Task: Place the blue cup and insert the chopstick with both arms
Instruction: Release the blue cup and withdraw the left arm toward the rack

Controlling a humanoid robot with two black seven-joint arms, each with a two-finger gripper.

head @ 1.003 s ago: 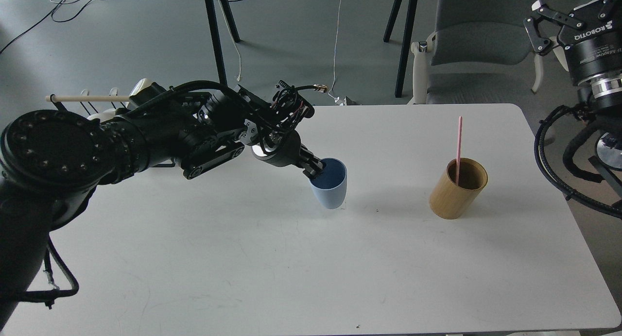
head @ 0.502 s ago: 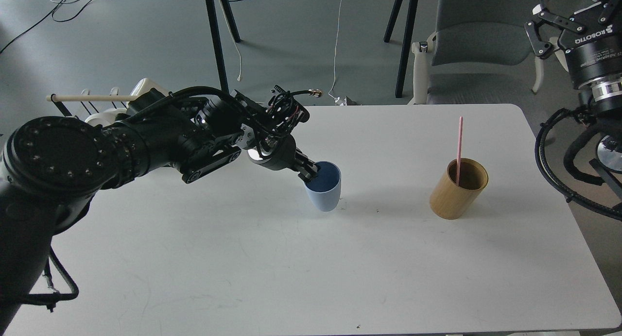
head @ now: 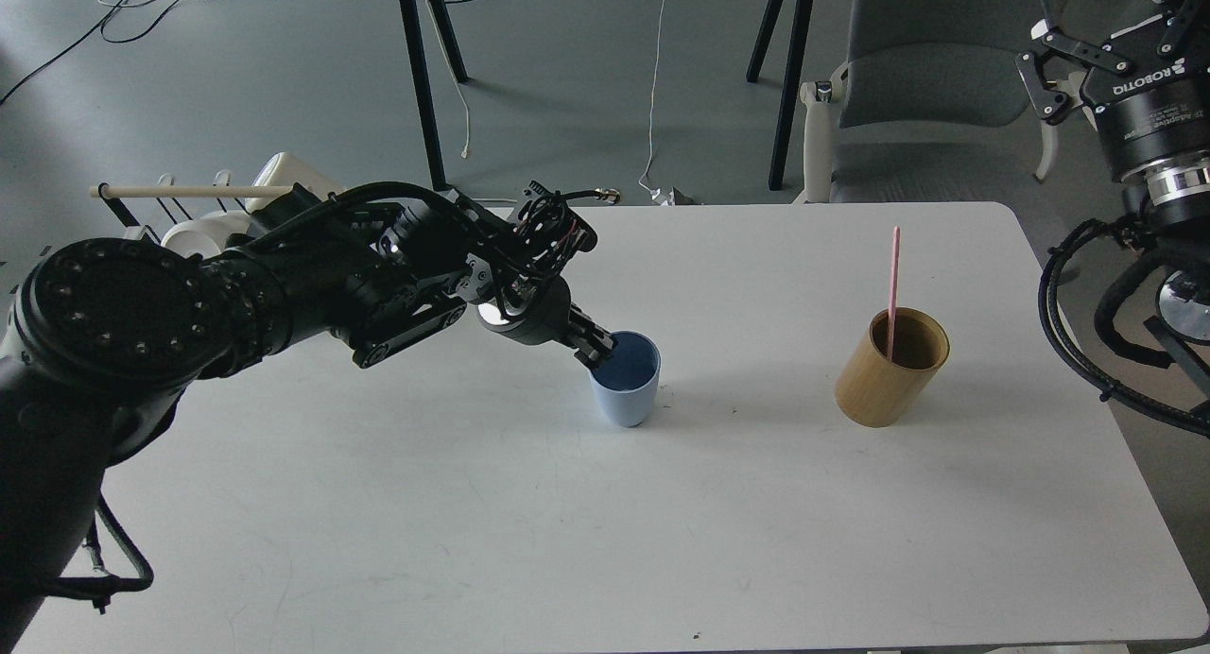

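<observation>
1. On the white table (head: pixel 529 541), a tan bamboo cylinder (head: pixel 889 369) stands to the right of the blue cup (head: pixel 625 382), well apart from it, with bare tabletop between them.
2. The pink-red chopstick (head: pixel 892 281) stands nearly upright inside the bamboo cylinder, its upper part rising above the rim.
3. Behind the left arm, at the table's far left edge, a pale wooden rod (head: pixel 180 191) of a rack lies level, with white mugs (head: pixel 284 172) partly hidden beside it. A grey chair (head: pixel 926 77) stands beyond the table's far right corner.
4. The blue cup stands upright near the table's middle. The left gripper (head: pixel 597 350) pinches its near-left rim, one finger inside the cup and one outside.
5. The right gripper (head: pixel 1101 44) is raised off the table's far right side, jaws spread wide with nothing between them.
6. The right gripper's body reads "ROBOTIQ" in white.
</observation>
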